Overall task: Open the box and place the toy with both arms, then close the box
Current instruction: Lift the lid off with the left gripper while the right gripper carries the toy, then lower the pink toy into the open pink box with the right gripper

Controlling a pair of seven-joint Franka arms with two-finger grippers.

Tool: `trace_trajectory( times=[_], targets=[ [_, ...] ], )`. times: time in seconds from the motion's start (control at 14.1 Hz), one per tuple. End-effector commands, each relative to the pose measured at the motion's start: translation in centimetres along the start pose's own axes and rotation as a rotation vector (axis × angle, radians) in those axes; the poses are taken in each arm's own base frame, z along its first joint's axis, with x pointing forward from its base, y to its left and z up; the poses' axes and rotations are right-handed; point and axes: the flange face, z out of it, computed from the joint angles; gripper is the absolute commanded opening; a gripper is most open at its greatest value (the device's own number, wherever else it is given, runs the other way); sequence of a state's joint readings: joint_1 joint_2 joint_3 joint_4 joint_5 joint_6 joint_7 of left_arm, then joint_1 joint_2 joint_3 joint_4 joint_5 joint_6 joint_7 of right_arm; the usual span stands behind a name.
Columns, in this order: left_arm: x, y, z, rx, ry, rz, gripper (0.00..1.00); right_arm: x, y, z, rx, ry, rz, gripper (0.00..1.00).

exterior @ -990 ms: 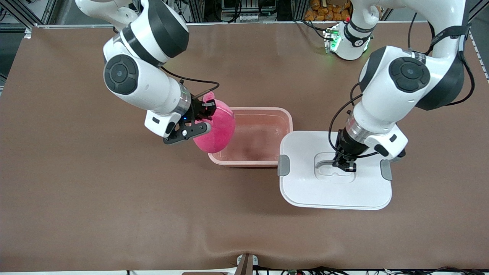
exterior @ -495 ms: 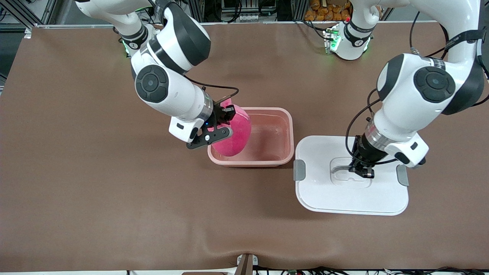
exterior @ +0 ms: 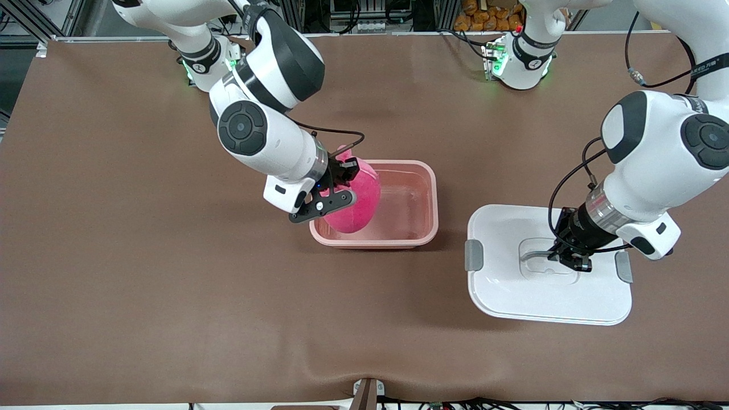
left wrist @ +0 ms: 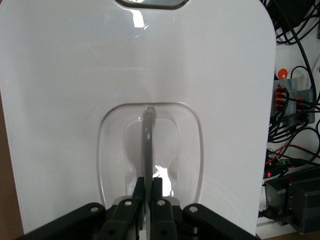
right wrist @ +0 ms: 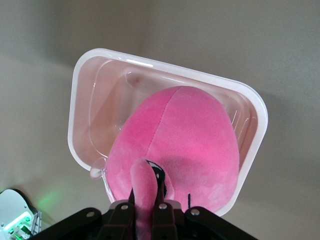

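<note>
Toy (exterior: 357,196) hangs at frame centre in the front view, over the end of the tub (exterior: 418,228) toward the right arm, all of it still above the rim. Right gripper (exterior: 337,183) has its fingers clenched on an ear (right wrist: 142,187) of the plush; the right wrist view shows the ear pinched between the jaws and the round body dangling under it, with bare tub floor showing around it. Holding by the ear looks deliberate: the soft body hangs free and can settle into the tub without the fingers having to enter. Lid (exterior: 547,296) sits at lower right of the front view, toward the left arm's end, well apart from the tub, so the opening is unobstructed. Left gripper (exterior: 569,257) is clamped on the thin grey handle (left wrist: 148,145) standing up in the lid's recess; the left wrist view shows both fingers tight against it. The lid is held well clear of the table. Keeping that grip likely saves a regrasp for closing. Grey clips (exterior: 473,255) sit at the lid's short ends. Judged stage: box open, toy not yet released, closing still to come.
</note>
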State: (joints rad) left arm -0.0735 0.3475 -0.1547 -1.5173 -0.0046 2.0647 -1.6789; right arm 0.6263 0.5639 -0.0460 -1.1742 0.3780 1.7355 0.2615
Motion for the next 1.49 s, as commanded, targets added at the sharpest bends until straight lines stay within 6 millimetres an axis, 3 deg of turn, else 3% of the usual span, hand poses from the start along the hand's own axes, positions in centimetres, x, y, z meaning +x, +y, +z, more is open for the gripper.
trace_trajectory(
  times=[0.0,0.5,0.71,0.92,1.2,1.41],
  targets=[
    [0.3,-1.3,-0.8,-0.016,-0.012,0.021,0.0,0.6,-0.3,0.7,0.015,-0.007,0.016,0.0],
    [1.9,-1.8,-0.5,-0.012,-0.004,0.027,0.0,1.9,0.9,4.6,0.001,-0.03,0.036,0.0],
    [1.7,-1.8,-0.6,-0.013,-0.007,0.029,0.0,3.4,1.4,9.3,-0.007,-0.005,0.054,0.0],
    [1.6,-1.8,-0.6,-0.013,-0.008,0.03,0.0,3.9,2.9,12.7,-0.029,-0.005,0.075,0.0],
    [1.6,-1.9,-0.7,-0.014,-0.008,0.031,0.0,3.8,3.1,12.9,-0.036,-0.01,0.076,0.0],
    [1.6,-2.1,-0.3,-0.007,-0.008,0.032,0.0,3.5,2.0,13.6,-0.036,-0.006,0.063,0.0]
  ],
)
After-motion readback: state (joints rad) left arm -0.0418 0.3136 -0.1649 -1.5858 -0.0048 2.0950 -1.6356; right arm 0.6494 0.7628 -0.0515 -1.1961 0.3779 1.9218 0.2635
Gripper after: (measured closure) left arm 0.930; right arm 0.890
